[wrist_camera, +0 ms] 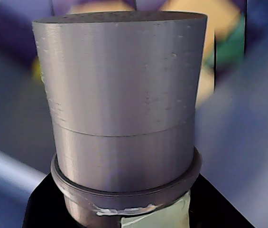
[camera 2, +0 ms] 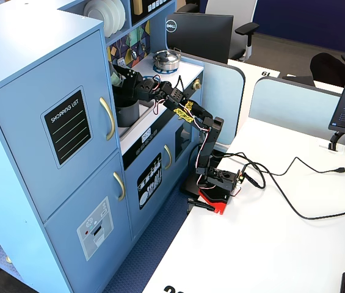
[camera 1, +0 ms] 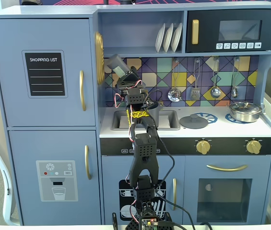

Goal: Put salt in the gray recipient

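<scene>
1. A fixed view from the front shows a toy kitchen (camera 1: 44, 72) whose upper left door carries a black panel reading "SHOPPING LIST" (camera 1: 46, 74) in white capitals.
2. In a fixed view from the side, the same panel (camera 2: 68, 125) reads "SHOPPING LIST" at an angle, and a monitor (camera 2: 199, 36) at the top centre bears a Dell logo.
3. The salt shaker (camera 1: 116, 65), a gray cylinder, sits upper centre-left in the front view, above the sink (camera 1: 169, 120) and before the patterned back wall; its long axis tilts, free end up and left.
4. In the wrist view the salt shaker (wrist_camera: 122, 102) fills the frame, long axis vertical, flat end at the top, a collar ring low down.
5. The gripper (camera 1: 124, 76) holds the shaker's lower end; its fingers are closed around it.
6. A dark gray pot (camera 2: 126, 113) stands in the sink just below the gripper (camera 2: 121, 78).
</scene>
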Robot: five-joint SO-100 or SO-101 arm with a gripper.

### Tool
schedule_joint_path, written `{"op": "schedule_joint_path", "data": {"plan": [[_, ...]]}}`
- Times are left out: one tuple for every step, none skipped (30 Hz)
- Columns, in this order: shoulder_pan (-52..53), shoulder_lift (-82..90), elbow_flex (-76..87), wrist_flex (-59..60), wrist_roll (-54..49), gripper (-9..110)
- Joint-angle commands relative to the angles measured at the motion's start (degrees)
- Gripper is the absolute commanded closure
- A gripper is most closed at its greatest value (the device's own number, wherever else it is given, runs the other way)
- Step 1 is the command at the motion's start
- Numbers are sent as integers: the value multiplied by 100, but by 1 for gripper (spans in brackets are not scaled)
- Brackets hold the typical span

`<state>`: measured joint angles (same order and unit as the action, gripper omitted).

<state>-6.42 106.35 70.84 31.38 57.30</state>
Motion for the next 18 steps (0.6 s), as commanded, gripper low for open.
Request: {"op": "schedule_joint_path", "data": {"plan": [[185,308,70,-123,-26,101],[264,439,360,-123,-9,101],[334,571,659,-123,-9,101],[404,721,949,-114,-9,101],[457,861,1213,-105,26,101],[501,993,1433,-105,26,101],[519,1099,1591,-114,9,101],[519,1169,1688,-141,-18,101],[519,1187,1723,-158,-26,101],[483,1187,1705,-185,-44,101],[439,1125,1617,-202,-70,101],[369,1020,1459,-211,-70,101],[281,870,1230,-185,-79,101],[193,694,940,-123,-79,101],[105,510,624,-70,-70,101],[26,325,299,-44,-62,101],[-44,149,-18,-9,-62,101],[-88,-9,-325,35,-70,101]]}}
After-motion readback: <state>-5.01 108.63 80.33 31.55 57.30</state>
